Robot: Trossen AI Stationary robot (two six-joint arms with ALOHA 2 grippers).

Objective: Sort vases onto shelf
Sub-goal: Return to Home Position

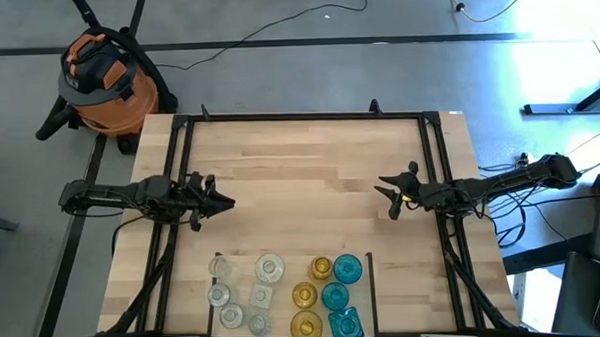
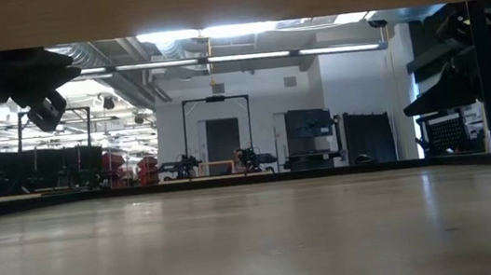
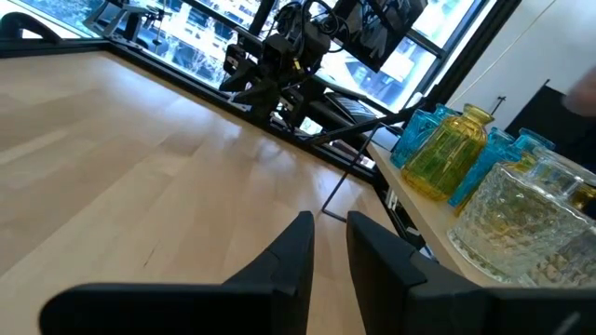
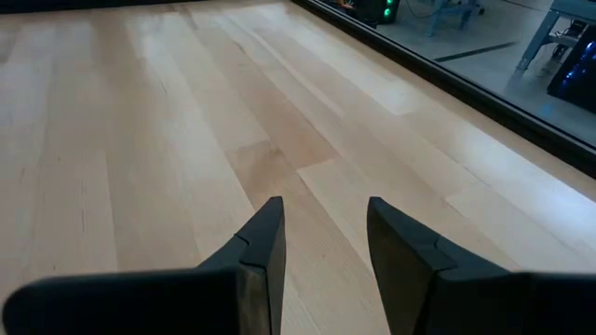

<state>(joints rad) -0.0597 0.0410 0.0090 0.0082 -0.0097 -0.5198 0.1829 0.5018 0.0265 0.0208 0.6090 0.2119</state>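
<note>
**tablecam_tom:** ok so where are the vases sitting right now, and what do they look like?

**gripnerd:** All of them are bunched on the shelf (image 1: 293,261), the strip of pale wood at the near edge of the table (image 1: 310,158) marked off by thin dark lines. From above they're grouped by colour. The clear vases (image 1: 269,268) stand in two rough columns on the left. The amber vases (image 1: 304,294) make one column in the middle, and the teal vases (image 1: 348,268) sit just beside them on the right. In the left wrist view an amber one has a ribbed body and a narrow neck, and the nearest clear one has bumpy, textured glass. All translucent, all upright as far as I can tell.

**tablecam_tom:** and the pincers?

**gripnerd:** Neither one has anything in it. The left gripper (image 1: 221,196) hangs over the table's left side, near the black frame rails (image 1: 184,153). Its fingers (image 3: 289,256) have a narrow gap between them. The right gripper (image 1: 389,193) is over the right side with its fingers spread noticeably wider, bare wood showing between. Both are well apart from the vases. There's an orange shop vacuum (image 1: 102,80) on the floor past the far left corner.
</note>
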